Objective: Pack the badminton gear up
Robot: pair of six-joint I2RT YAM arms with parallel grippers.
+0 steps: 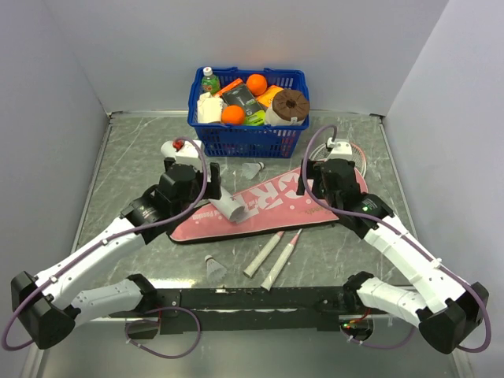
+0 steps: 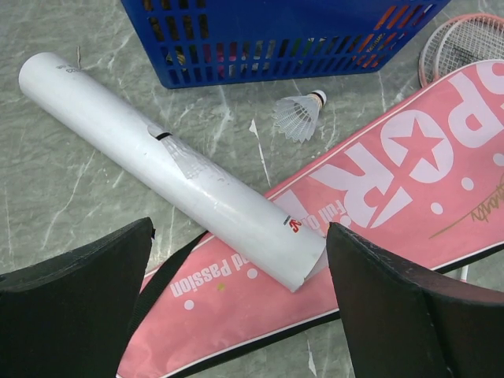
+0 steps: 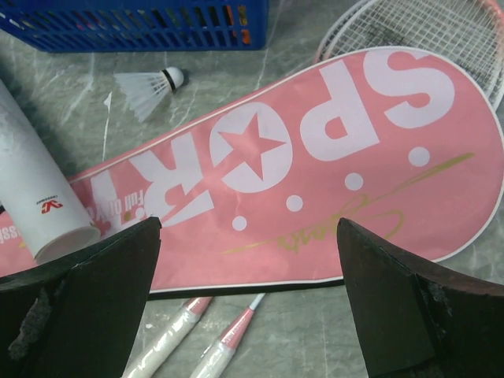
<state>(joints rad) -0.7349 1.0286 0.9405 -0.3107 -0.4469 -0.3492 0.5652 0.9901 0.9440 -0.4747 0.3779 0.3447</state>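
The pink "SPORT" cover [image 1: 272, 206] lies flat in the middle of the table, also in the left wrist view [image 2: 394, 197] and the right wrist view [image 3: 315, 150]. The long white tube [image 1: 227, 205] lies with its open end on the cover [image 2: 165, 161]. Two racket handles [image 1: 272, 253] stick out from under the cover's near edge [image 3: 169, 335]; racket heads [image 3: 417, 24] show past its far right end. One shuttlecock [image 1: 253, 169] lies by the basket, another [image 1: 214, 266] near the front. My left gripper [image 2: 240, 228] is open above the tube's end. My right gripper [image 3: 249, 222] is open above the cover's near edge.
A blue plastic basket [image 1: 248, 140] of groceries stands at the back centre, close behind the cover. The far end of the white tube lies left of the basket. Grey walls enclose the table on three sides.
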